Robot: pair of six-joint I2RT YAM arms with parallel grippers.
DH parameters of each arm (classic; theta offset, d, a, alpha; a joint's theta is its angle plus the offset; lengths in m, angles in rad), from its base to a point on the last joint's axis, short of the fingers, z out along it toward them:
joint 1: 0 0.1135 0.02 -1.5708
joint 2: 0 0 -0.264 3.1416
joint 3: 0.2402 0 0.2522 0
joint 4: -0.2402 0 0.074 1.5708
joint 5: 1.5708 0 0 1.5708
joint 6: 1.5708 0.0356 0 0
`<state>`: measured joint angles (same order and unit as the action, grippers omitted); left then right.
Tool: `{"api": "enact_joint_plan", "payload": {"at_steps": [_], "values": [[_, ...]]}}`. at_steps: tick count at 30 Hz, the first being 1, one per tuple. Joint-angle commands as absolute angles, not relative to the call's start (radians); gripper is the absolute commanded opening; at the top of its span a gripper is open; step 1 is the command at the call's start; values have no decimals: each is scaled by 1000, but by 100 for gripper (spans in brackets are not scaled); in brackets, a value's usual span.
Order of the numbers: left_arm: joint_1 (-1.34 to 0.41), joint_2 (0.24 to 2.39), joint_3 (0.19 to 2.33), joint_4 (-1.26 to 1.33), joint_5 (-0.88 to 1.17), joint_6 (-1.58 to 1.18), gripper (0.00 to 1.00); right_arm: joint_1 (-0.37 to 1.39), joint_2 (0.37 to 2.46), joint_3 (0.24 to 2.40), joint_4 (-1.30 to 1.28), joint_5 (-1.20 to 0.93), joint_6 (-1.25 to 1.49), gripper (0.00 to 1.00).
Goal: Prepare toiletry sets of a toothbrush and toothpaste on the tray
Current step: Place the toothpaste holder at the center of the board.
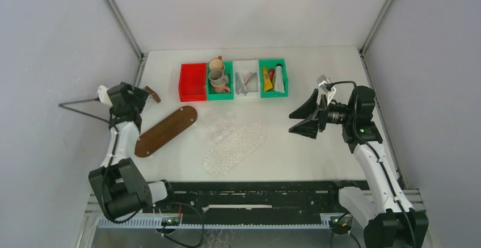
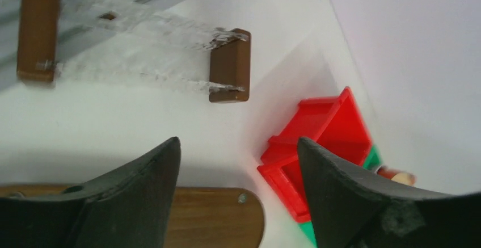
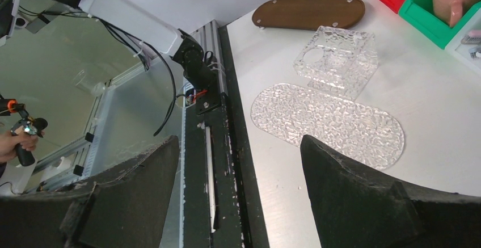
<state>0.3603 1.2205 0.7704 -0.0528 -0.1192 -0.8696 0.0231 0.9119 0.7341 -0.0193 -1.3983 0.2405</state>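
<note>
While your left pincer (image 2: 238,146) and right pincer (image 3: 239,143) both stand wide open, holding nothing, the toothbrushes (image 1: 245,82) lie in the white bin (image 1: 246,62). The tubes (image 1: 272,79) are in the green bin (image 1: 273,62) beside it, well apart from the wooden tray (image 1: 166,130) and the clear tray (image 1: 235,147).

Bins (image 1: 193,82) are sitting in a row at twelve o'clock, the wooden tray (image 1: 166,130) at eight, the acrylic tray (image 1: 235,148) at six beside it.
</note>
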Motion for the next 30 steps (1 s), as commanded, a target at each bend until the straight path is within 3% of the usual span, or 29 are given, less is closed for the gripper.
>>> {"api": "enact_joint_plan", "payload": {"at_steps": [1, 6, 10, 17, 23, 30], "values": [[365, 1326, 958, -187, 71, -406, 77, 32, 904, 778, 3, -1410, 221, 87], [326, 1484, 1185, -427, -32, -91, 78, 40, 903, 794, -42, -1407, 185, 87], [296, 1551, 1259, -476, -119, 105, 78, 57, 909, 798, -50, -1407, 177, 87], [289, 1689, 1384, -523, -151, 256, 73, 63, 922, 811, -95, -1400, 136, 87], [288, 1788, 1435, -552, -149, 324, 61, 58, 924, 818, -117, -1398, 121, 87], [288, 1824, 1432, -554, -130, 355, 57, 58, 930, 819, -119, -1397, 120, 87]]}}
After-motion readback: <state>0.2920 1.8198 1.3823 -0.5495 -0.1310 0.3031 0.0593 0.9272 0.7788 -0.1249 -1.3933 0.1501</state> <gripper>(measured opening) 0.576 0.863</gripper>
